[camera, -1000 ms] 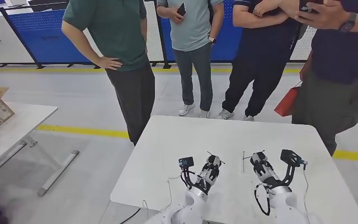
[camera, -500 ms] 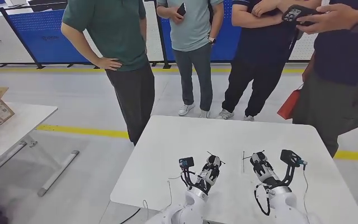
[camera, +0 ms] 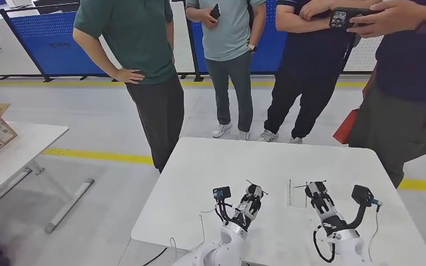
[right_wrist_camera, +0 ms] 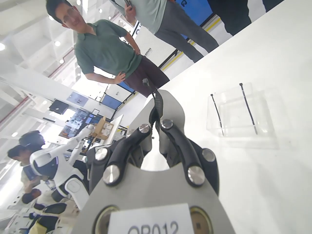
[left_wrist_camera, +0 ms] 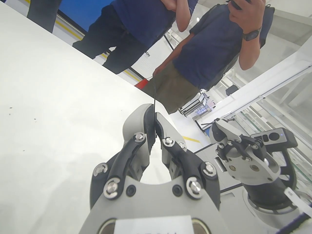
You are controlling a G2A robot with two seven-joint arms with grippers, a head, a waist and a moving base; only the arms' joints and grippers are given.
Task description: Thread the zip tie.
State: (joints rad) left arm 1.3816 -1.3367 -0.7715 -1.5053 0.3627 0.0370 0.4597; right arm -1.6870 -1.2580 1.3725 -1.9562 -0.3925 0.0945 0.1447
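My left gripper (left_wrist_camera: pixel 154 115) is shut on a thin black zip tie (left_wrist_camera: pixel 154 93) whose strip sticks straight out past the fingertips. In the top view this gripper (camera: pixel 255 191) is held well above the white table's near part, left of the other arm. My right gripper (right_wrist_camera: pixel 156 98) is shut on a black zip tie with its small square head (right_wrist_camera: pixel 145 82) poking out beyond the tips. From above, the right gripper (camera: pixel 313 187) is to the right, apart from the left one. The right gripper (left_wrist_camera: pixel 219 127) also appears in the left wrist view.
A clear shallow tray (right_wrist_camera: pixel 212 122) lies on the white table (camera: pixel 219 159) between the arms, with two spare black zip ties (right_wrist_camera: pixel 247 103) in it. Several people stand along the table's far edge. The table's near edge is close behind both arms.
The right arm has shifted to the right and a little toward the near edge, widening the gap to the left gripper. The left arm has not moved.
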